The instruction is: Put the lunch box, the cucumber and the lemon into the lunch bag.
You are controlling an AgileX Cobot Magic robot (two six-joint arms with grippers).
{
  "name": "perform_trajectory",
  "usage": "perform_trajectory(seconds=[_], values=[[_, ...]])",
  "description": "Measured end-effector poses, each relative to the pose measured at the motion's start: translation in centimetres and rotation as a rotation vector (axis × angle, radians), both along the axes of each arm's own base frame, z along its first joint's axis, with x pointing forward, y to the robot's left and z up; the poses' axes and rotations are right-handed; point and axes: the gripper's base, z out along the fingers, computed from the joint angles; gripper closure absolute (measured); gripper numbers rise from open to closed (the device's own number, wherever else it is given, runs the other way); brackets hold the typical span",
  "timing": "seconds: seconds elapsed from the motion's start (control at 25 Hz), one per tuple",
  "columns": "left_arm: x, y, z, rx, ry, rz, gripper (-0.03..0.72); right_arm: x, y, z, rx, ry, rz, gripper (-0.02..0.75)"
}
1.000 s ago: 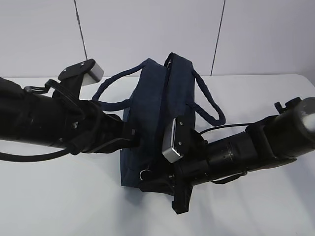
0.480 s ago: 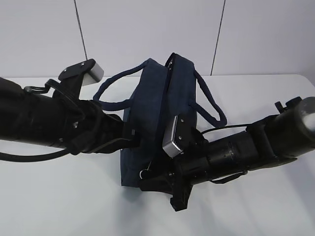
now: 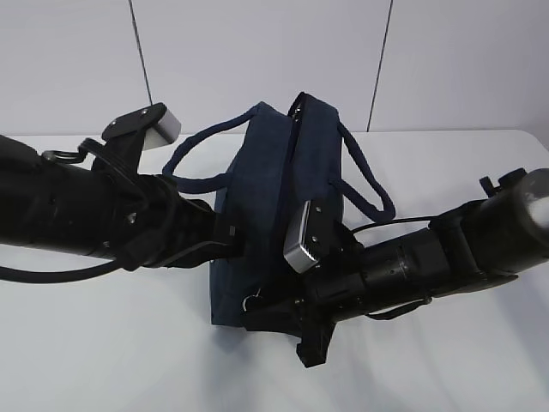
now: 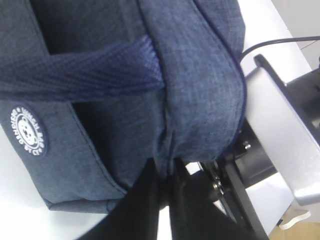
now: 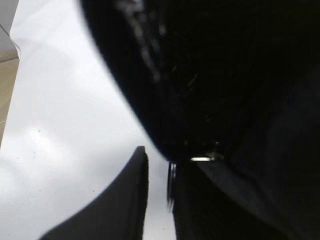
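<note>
Both grippers sit at the lower end of the lunch bag [image 3: 279,215], the near end at frame centre of the exterior view: the left gripper [image 3: 233,243] reaches in from the left edge, the right gripper [image 3: 283,313] from the lower right, each touching the fabric. In the left wrist view the left gripper's fingers [image 4: 165,200] pinch a fold of navy cloth at the bag's corner, so it holds the lunch bag; whether the right gripper is closed on anything I cannot tell, since its wrist view is mostly dark blur, though a metal ring pull [image 3: 250,302] shows just beside it. The bag stands on the white table [image 3: 446,360], its long axis running from lower centre toward upper centre, zipper seam on top. Lunch box, cucumber and lemon appear nowhere outside the bag. Judging by this, the right arm is nearer the ring pull and the zipper runs away from it, up the frame.
</note>
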Motion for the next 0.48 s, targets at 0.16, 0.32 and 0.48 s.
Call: perform_trajectory(seconds=[0.16,0.32,0.48], values=[[0.0,0.0,0.0,0.0,0.0,0.0,0.684,-0.01,0.01,0.01,0.002,0.0,0.001,0.733],[0.0,0.0,0.0,0.0,0.0,0.0,0.684,0.01,0.03,0.05,0.004,-0.001,0.002,0.751],[0.0,0.0,0.0,0.0,0.0,0.0,0.684,0.01,0.04,0.06,0.005,-0.001,0.002,0.751]])
